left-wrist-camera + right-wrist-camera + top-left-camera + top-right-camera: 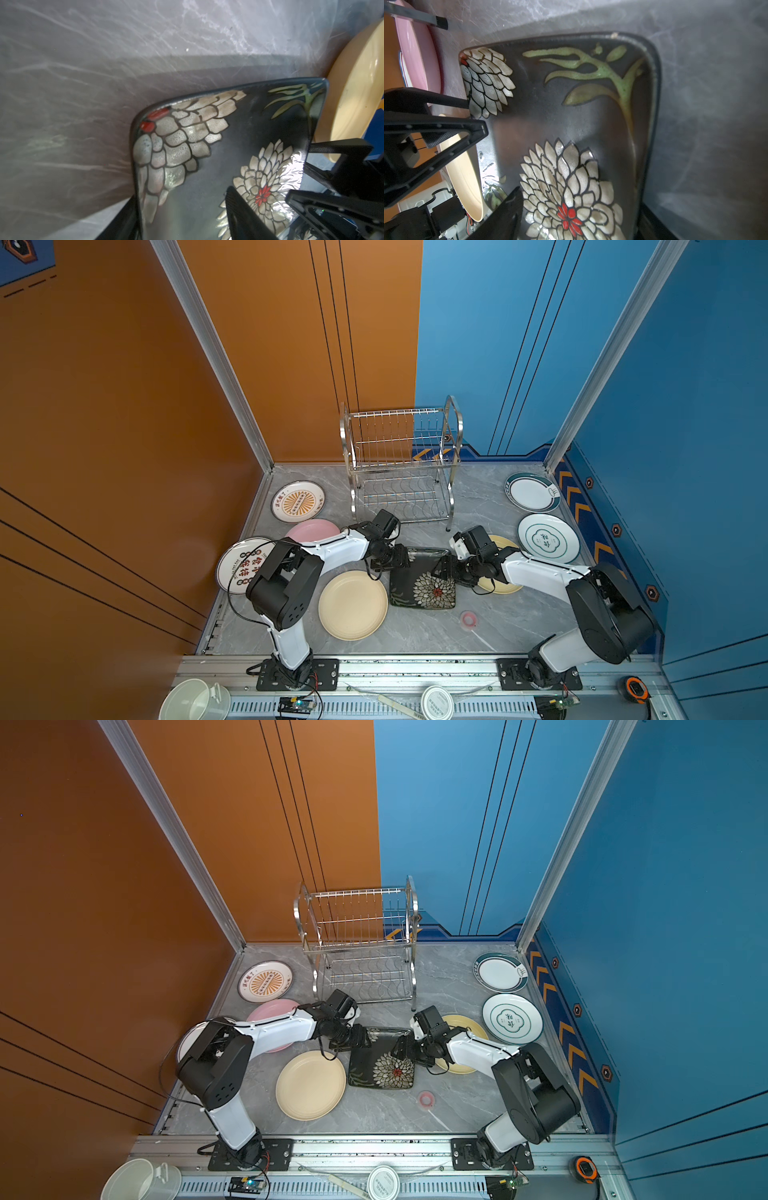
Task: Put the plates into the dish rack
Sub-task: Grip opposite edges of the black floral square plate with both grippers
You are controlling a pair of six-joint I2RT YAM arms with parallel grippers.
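The square black floral plate (424, 591) lies on the table (511, 614) just in front of the dish rack (401, 460), with the left gripper (400, 562) at its far left corner and the right gripper (441, 568) at its right edge, a little nearer the front. In the wrist views each pair of jaws straddles the rim, one finger over the face and one outside. Whether they already pinch it I cannot tell.

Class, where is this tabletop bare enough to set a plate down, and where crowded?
Free: between dish rack and teal-rimmed plates; the front strip between cream-yellow plate and right arm's base, bar a small pink ring. Crowded: around the square black floral plate.
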